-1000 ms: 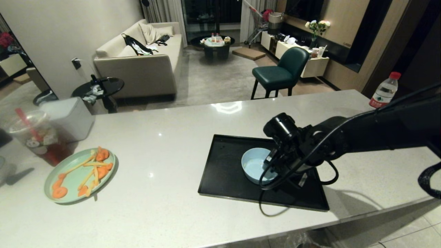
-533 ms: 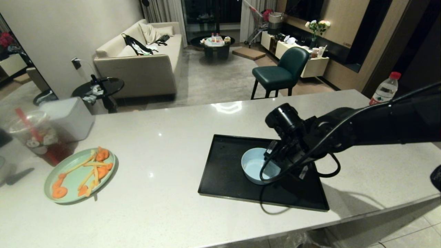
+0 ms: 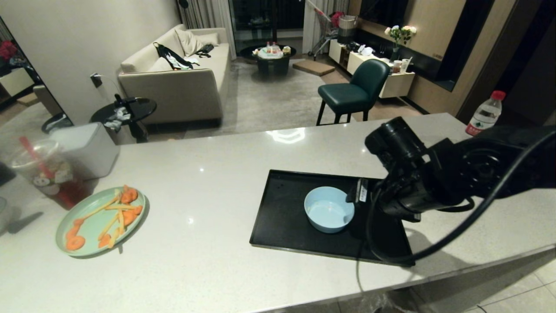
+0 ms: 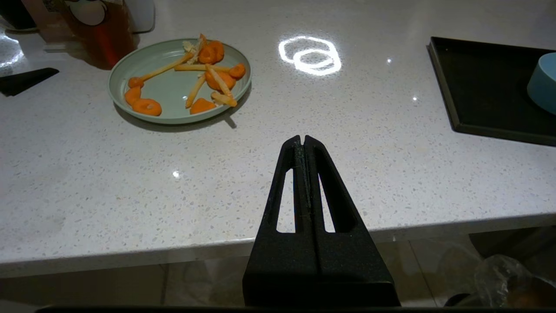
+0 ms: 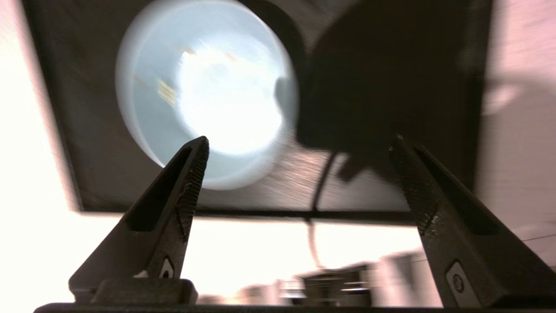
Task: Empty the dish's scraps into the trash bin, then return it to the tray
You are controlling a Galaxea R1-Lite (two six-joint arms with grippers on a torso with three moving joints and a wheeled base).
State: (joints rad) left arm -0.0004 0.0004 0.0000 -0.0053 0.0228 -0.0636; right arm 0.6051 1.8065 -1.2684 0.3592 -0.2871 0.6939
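The dish, a small light-blue bowl (image 3: 329, 209) (image 5: 204, 87), stands upright on the black tray (image 3: 282, 217), near the tray's middle. A few small yellowish scraps show inside it. My right gripper (image 5: 299, 141) hangs open just above and to the right of the bowl, touching nothing; one finger (image 3: 360, 190) shows by the bowl's right rim. Parked over the counter's front edge, my left gripper (image 4: 304, 138) is shut and empty. Only a crumpled clear bag (image 4: 499, 274) shows below the counter edge; the trash bin itself is hidden.
A pale-green plate (image 3: 87, 230) with fry sticks and carrot pieces lies at the counter's left. Behind it stand a drink cup with a red straw (image 3: 47, 174) and a white box (image 3: 89, 148). A water bottle (image 3: 484, 114) stands at the far right.
The right gripper has opened and let go of the bowl's rim, then lifted and drawn back to the right. The bowl stays on the tray. The left arm has not moved.
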